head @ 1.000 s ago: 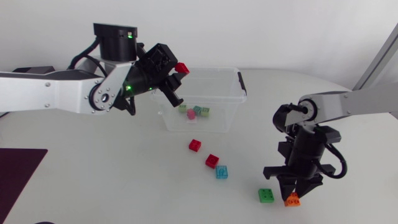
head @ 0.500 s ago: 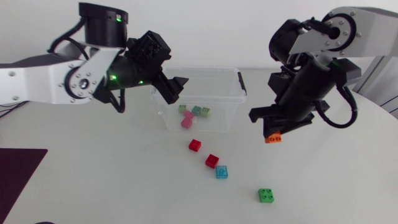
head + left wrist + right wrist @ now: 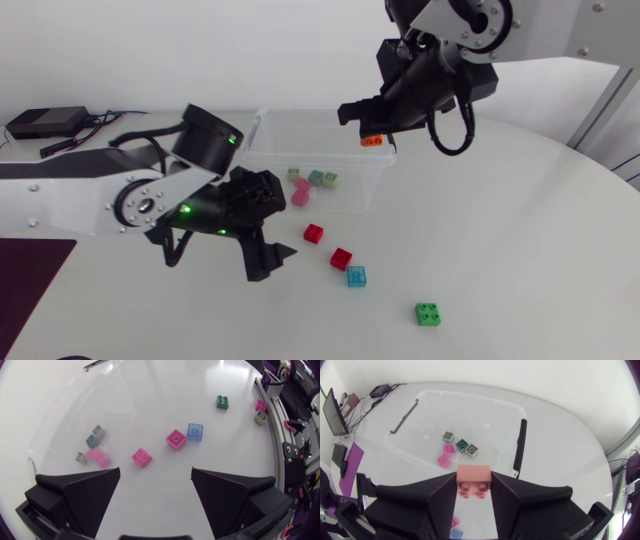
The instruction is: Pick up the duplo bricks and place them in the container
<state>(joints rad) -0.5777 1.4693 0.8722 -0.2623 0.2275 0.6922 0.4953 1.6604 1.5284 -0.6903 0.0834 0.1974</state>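
Six duplo bricks lie loose on the white table, two of them by the metal frame. Nearest of the others is a green brick, set well apart from the rest. Farther in, a translucent blue brick sits just beside a red brick. A second red brick lies beyond them, near the front wall of the container.

The left gripper hangs over the table beside these three bricks. Its jaws are spread wide, holding and touching nothing. In the left wrist view the two red bricks and the blue brick lie ahead of the parted fingers, with the green brick farther off.

The container is a clear plastic box with black handles at its ends. On its floor rest two pink bricks, a teal brick and two pale green bricks, close together.

Farthest is the right gripper, raised in the air. Its jaws are drawn in on an orange brick, pinching it from two sides with the studs facing the wrist camera. In the head view this brick is seen against the container's right rim. In the right wrist view the open container lies ahead of it.
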